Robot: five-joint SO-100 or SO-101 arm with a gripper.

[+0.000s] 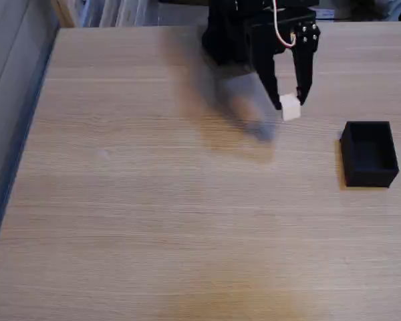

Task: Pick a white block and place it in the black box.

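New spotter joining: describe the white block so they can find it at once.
Start at the wooden table and go to its far right part, where the black arm's hand hangs. The white block is pinched between the fingertips, left of the black box. It is the one small white cube among black parts.
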